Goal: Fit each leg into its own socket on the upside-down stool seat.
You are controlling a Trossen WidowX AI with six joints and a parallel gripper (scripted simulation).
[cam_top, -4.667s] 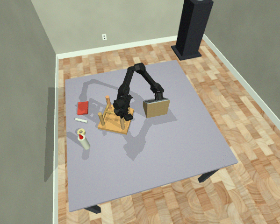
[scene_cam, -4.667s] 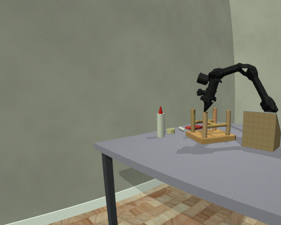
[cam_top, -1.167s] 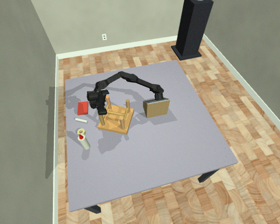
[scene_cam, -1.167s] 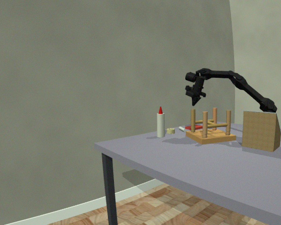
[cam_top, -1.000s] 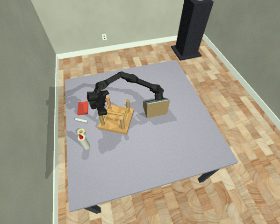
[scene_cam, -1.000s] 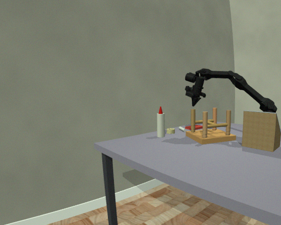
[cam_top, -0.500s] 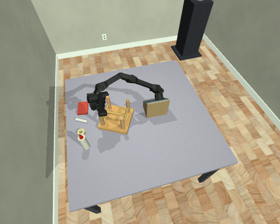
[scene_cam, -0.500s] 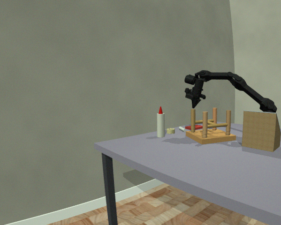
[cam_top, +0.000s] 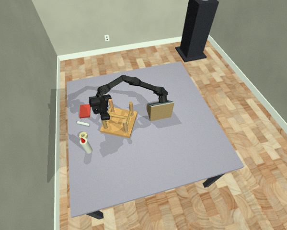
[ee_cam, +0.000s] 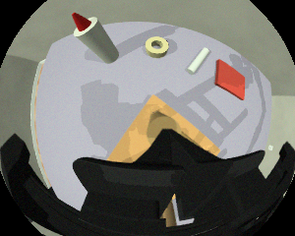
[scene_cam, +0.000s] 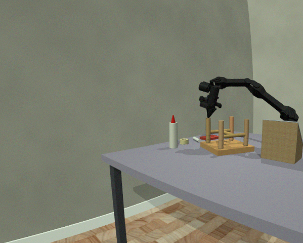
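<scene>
Claw (cam_top: 105, 118) (scene_cam: 208, 116) (ee_cam: 166, 133) clenched, nothing in it, tip at the top of one stool leg (cam_top: 104, 124) (scene_cam: 208, 130); contact unclear. Upside-down stool seat (cam_top: 116, 132) (scene_cam: 219, 151) (ee_cam: 133, 143) sits below claw on counter (cam_top: 163, 158) (scene_cam: 198, 172) (ee_cam: 64, 98), four legs up. Glue bottle (cam_top: 86, 146) (scene_cam: 173, 135) (ee_cam: 99, 41) well apart from claw.

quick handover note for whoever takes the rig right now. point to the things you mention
Gripper (cam_top: 105, 119) (scene_cam: 208, 117): shut, nothing held, tip at or just above the top of one leg (scene_cam: 208, 130).
Stool seat (cam_top: 115, 132) (scene_cam: 233, 150) (ee_cam: 130, 143): upside down on the table, all four legs standing on it.
Done: legs look placed; full seating can't be confirmed.
Left: perhaps press that leg down, check the others, then move the arm clear.
</scene>
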